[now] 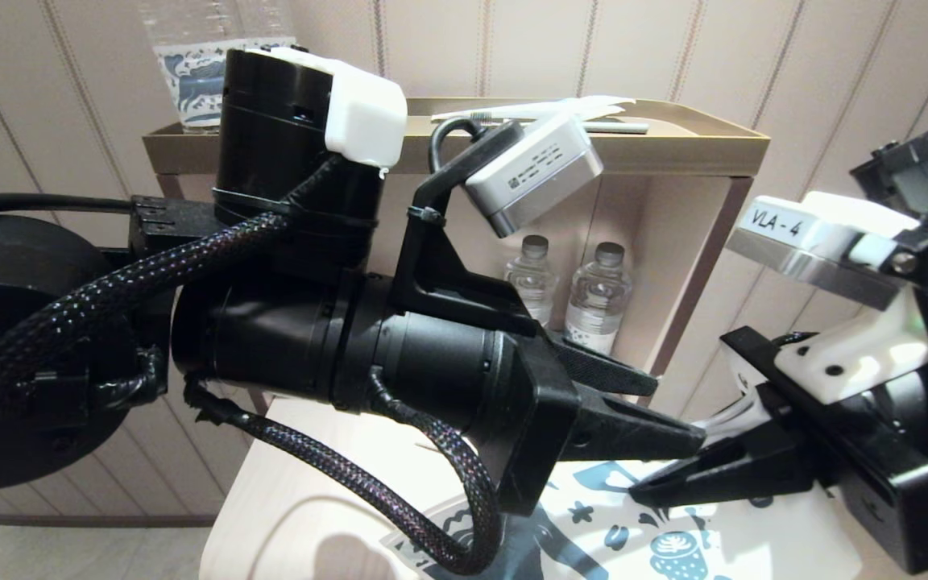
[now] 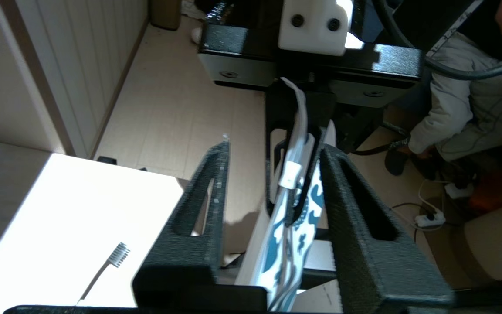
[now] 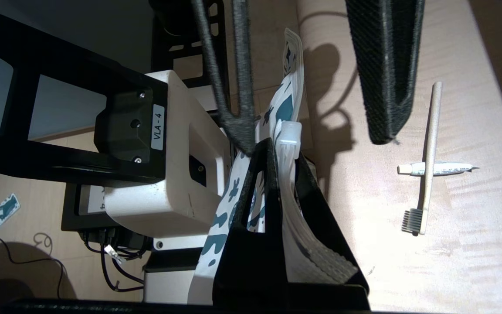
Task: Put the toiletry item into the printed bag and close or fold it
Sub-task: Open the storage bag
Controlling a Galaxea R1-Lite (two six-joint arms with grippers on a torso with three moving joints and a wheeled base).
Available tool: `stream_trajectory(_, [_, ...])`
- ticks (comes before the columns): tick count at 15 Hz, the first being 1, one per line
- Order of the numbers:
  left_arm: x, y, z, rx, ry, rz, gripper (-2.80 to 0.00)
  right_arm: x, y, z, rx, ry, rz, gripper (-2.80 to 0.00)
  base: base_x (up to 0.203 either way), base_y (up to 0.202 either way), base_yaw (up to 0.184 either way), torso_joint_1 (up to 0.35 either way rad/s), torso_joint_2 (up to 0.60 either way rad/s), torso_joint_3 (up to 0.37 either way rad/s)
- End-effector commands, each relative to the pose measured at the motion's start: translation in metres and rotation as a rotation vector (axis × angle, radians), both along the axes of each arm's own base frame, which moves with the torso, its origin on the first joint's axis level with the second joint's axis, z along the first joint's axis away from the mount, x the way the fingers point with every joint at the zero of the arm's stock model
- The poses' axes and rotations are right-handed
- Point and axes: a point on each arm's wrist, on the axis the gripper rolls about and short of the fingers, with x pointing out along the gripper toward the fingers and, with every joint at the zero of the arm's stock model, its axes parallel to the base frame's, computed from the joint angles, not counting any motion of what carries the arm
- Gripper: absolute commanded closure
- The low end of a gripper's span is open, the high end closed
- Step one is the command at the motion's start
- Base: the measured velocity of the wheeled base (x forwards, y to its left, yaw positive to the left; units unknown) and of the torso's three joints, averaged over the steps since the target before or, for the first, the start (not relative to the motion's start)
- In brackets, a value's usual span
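Note:
My right gripper [image 3: 283, 150] is shut on the printed bag's clear zip edge, whose small tab sticks out past the fingertips. The printed bag [image 3: 277, 113], white with dark blue shapes, runs along the outside of one right finger. In the left wrist view the zip edge and bag [image 2: 279, 244] stand between the wide-apart fingers of my open left gripper [image 2: 276, 147], close to one finger. From the head view the left gripper [image 1: 677, 411] and right gripper [image 1: 649, 483] meet tip to tip above the bag [image 1: 633, 536].
A pale toothbrush with dark bristles [image 3: 427, 165] lies across a small toothpaste tube [image 3: 440, 168] on the light table [image 1: 311, 483]. Behind stands a tan shelf [image 1: 673, 149] with water bottles [image 1: 597, 298] and papers. A seated person [image 2: 460, 96] is beyond the arms.

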Motion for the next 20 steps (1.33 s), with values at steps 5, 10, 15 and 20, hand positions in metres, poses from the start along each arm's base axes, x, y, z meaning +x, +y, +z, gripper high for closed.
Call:
stream_trajectory(5, [0.001, 0.004, -0.004, 0.009, 0.008, 0.000, -2.80, -0.003, -0.001, 0.002, 0.006, -0.006, 0.009, 0.00, 0.000, 0.000, 0.000, 0.000, 0.00, 0.000])
stream_trajectory(10, [0.005, -0.001, -0.011, -0.012, -0.014, 0.001, -2.80, -0.002, -0.001, 0.001, 0.004, -0.004, 0.008, 0.00, 0.000, 0.000, 0.000, 0.000, 0.00, 0.000])
stream_trajectory(15, [0.004, -0.001, -0.014, -0.025, -0.023, -0.002, -2.80, -0.001, 0.000, 0.001, 0.003, -0.003, 0.008, 0.00, 0.000, 0.000, 0.000, 0.000, 0.00, 0.000])
stream_trajectory(20, [0.002, 0.000, -0.016, -0.020, -0.021, -0.006, -2.80, 0.000, 0.000, 0.001, 0.004, -0.003, 0.008, 0.00, 0.000, 0.000, 0.000, 0.000, 0.00, 0.000])
